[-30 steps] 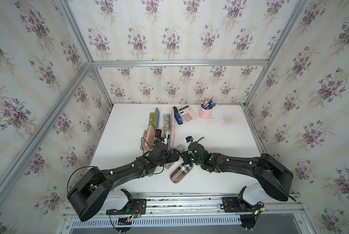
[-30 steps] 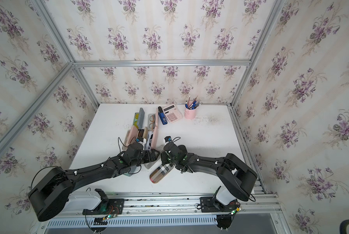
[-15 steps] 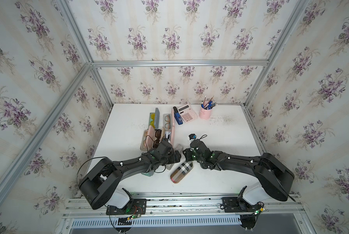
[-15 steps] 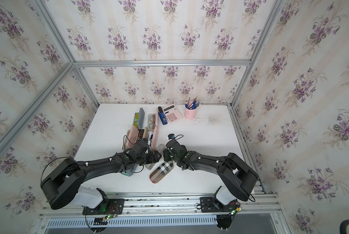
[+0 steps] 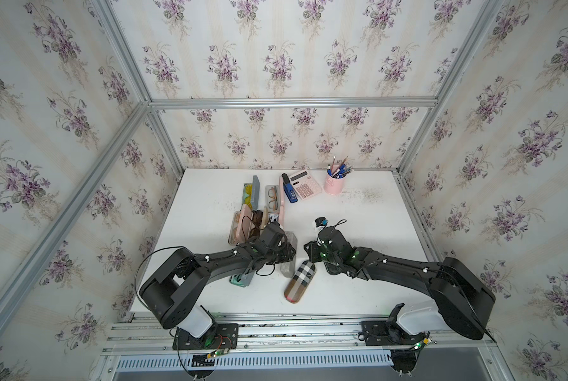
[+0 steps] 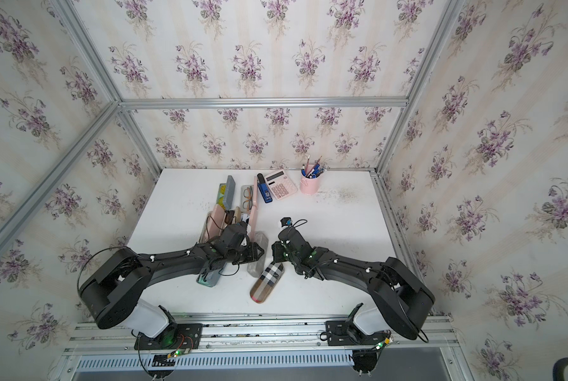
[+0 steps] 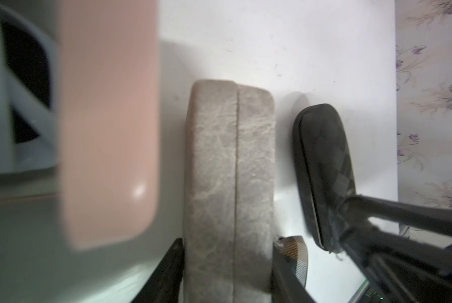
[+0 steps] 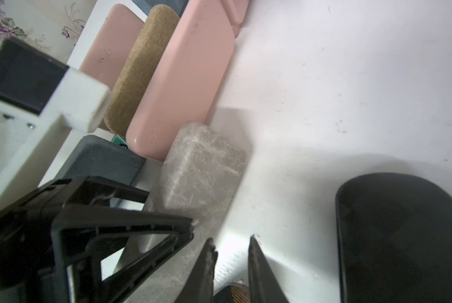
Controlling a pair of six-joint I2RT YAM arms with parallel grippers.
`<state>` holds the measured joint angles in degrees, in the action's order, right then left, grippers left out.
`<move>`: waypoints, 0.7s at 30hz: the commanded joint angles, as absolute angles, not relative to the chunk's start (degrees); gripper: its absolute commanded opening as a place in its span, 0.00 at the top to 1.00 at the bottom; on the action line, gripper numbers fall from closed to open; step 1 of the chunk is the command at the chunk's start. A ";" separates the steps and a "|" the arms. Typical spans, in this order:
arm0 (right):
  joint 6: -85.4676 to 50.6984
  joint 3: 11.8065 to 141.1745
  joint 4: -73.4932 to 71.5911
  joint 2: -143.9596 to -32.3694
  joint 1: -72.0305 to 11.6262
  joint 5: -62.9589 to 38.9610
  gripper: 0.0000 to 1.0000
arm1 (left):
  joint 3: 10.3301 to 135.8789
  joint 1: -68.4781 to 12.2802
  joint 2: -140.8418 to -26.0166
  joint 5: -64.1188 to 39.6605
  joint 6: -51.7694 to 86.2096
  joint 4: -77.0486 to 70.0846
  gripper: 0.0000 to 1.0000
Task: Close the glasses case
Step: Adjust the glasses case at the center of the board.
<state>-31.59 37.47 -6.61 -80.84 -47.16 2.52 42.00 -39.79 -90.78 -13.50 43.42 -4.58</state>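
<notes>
The grey marbled glasses case (image 5: 288, 268) (image 6: 255, 265) lies near the table's middle, its lid down with only a thin seam showing (image 7: 230, 170). My left gripper (image 7: 227, 245) (image 5: 291, 252) straddles its middle. One finger is beside each long side, but the gripper is still closing on the case. My right gripper (image 8: 232, 240) (image 5: 306, 248) hovers just right of that case, above the far end of a plaid case (image 5: 299, 282) (image 6: 265, 283). Its fingers stand a narrow gap apart with nothing between the tips.
A pink case (image 8: 183, 86) (image 7: 109, 131) and a tan case (image 8: 141, 70) lie close on the grey case's left. A teal case (image 5: 241, 280) sits under my left arm. Open cases with glasses (image 5: 273, 198), a stapler (image 5: 289, 190), a calculator (image 5: 305, 188) and a pen cup (image 5: 333, 184) stand at the back.
My left gripper's jaws have come in from wide open towards the grey case's sides. The right gripper has drawn back a little to the right of the case.
</notes>
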 commanded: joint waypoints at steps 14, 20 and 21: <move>-28.09 36.90 0.19 -72.00 -42.87 -0.54 0.75 | 45.97 -35.42 -104.05 -26.59 48.21 -25.81 0.62; -31.00 34.32 0.46 -68.67 -44.63 -4.22 0.72 | 45.46 -35.42 -110.14 -29.23 49.97 -33.20 0.57; -31.18 34.32 1.20 -68.64 -45.38 -3.86 0.71 | 44.82 -35.42 -109.97 -28.81 49.65 -32.94 0.54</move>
